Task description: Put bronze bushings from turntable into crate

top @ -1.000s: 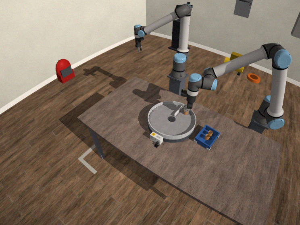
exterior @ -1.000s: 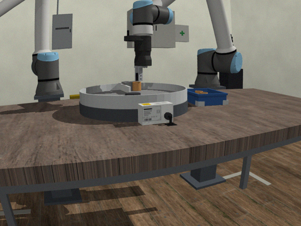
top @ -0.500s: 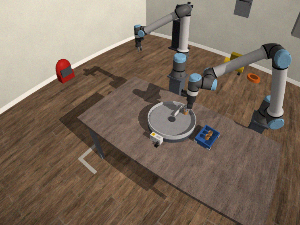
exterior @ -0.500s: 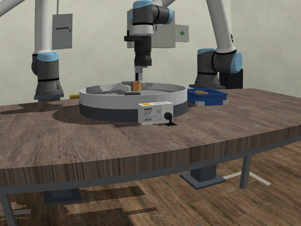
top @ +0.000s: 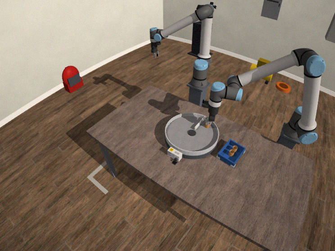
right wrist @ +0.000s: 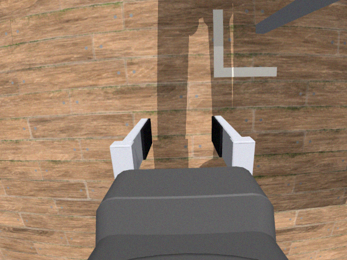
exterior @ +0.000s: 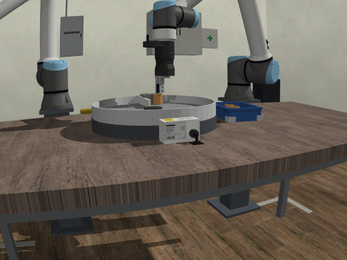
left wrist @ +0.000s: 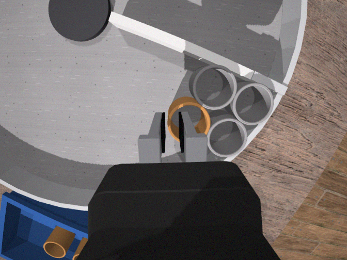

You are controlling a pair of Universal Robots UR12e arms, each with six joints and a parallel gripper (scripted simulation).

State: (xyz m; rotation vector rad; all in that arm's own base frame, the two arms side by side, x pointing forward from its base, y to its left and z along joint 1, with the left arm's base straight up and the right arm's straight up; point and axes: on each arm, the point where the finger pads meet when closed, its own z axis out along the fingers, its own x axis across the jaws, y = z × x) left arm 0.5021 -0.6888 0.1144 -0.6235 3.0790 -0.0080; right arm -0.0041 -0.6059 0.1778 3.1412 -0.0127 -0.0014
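A bronze bushing [top: 207, 125] [exterior: 157, 99] [left wrist: 177, 103] stands on the turntable [top: 200, 153] [exterior: 126, 115] [left wrist: 126, 83]. Three steel bushings [left wrist: 230, 81] [left wrist: 266, 97] [left wrist: 226, 156] stand beside it against the divider and rim. My left gripper [top: 210, 122] [exterior: 159, 92] [left wrist: 172, 124] is partly open, nothing gripped, just above the bronze bushing's edge. The blue crate [top: 225, 159] [exterior: 243, 115] [left wrist: 3, 224] sits level between its corner guides [exterior: 230, 119] [exterior: 260, 117]. It holds two bronze bushings [top: 234, 148] [top: 231, 153]. My right gripper [top: 156, 55] [right wrist: 181, 129] is wide open and empty, away from the table.
A white divider [top: 198, 124] [left wrist: 151, 32] runs from the dark hub [top: 192, 132] [left wrist: 79, 18] to the turntable's rim. A white box [top: 174, 154] [exterior: 179, 130] with a black knob stands against the turntable's front. The crate is close beside the turntable.
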